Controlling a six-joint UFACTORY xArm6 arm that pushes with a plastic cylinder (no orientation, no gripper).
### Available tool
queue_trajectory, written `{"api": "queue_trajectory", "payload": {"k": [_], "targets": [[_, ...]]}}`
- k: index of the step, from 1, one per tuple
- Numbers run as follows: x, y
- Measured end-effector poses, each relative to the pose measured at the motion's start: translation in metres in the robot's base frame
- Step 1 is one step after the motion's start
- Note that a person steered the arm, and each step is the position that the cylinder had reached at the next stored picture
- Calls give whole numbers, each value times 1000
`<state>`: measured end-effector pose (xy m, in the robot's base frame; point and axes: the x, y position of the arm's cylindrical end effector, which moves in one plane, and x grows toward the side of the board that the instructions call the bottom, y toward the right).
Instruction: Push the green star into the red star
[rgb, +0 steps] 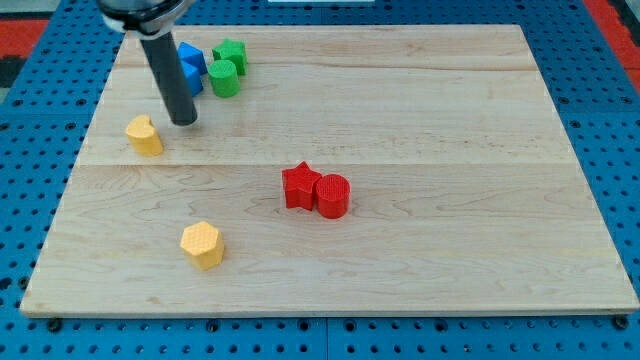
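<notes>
The green star (231, 53) sits near the view's top left, touching a green cylinder (223, 78) just below it. The red star (299, 186) lies near the board's middle, touching a red cylinder (332, 195) on its right. My tip (184, 121) rests on the board below and to the left of the green blocks, just right of a yellow heart-shaped block (145, 135). The rod hides part of the blue blocks (190, 66).
A yellow hexagon block (202, 244) lies toward the view's bottom left. The wooden board (450, 150) sits on a blue pegboard surface, with its edges near all sides of the view.
</notes>
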<state>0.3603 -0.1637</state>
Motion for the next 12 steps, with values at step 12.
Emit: {"api": "queue_trajectory", "payload": {"k": [12], "targets": [[-93, 149]]}}
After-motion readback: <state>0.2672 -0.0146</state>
